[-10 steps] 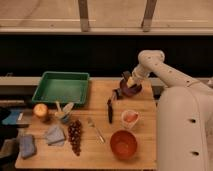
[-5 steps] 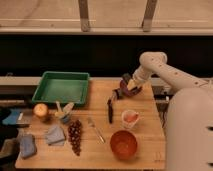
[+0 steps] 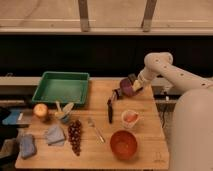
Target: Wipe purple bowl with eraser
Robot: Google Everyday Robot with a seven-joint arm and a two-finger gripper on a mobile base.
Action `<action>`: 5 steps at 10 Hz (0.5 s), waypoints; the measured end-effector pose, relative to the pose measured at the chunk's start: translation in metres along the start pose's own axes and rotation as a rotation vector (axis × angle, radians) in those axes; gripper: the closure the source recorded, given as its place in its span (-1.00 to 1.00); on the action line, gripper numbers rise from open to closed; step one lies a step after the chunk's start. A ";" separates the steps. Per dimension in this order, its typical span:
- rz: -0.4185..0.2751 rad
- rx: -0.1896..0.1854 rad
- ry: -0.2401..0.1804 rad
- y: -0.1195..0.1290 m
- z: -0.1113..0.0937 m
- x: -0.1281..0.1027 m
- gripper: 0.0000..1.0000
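Barely any shift since earlier — end effector just right of purple bowl, contact unclear; bowl over counter — grip state cannot tell.

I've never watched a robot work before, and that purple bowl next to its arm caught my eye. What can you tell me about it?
The purple bowl is small, round, plain and plastic-looking, and smaller than the orange bowl. It is near the far edge of the wooden table, right by the robot's claw, which comes to it from the arm's side. It looks tipped rather than sitting flat. Whether the claw actually holds it cannot be told.
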 end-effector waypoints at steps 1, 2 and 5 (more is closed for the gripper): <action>0.003 0.011 0.003 -0.007 0.005 -0.012 0.82; 0.003 0.018 0.008 -0.011 0.010 -0.021 0.82; -0.023 0.018 -0.005 0.004 0.014 -0.041 0.82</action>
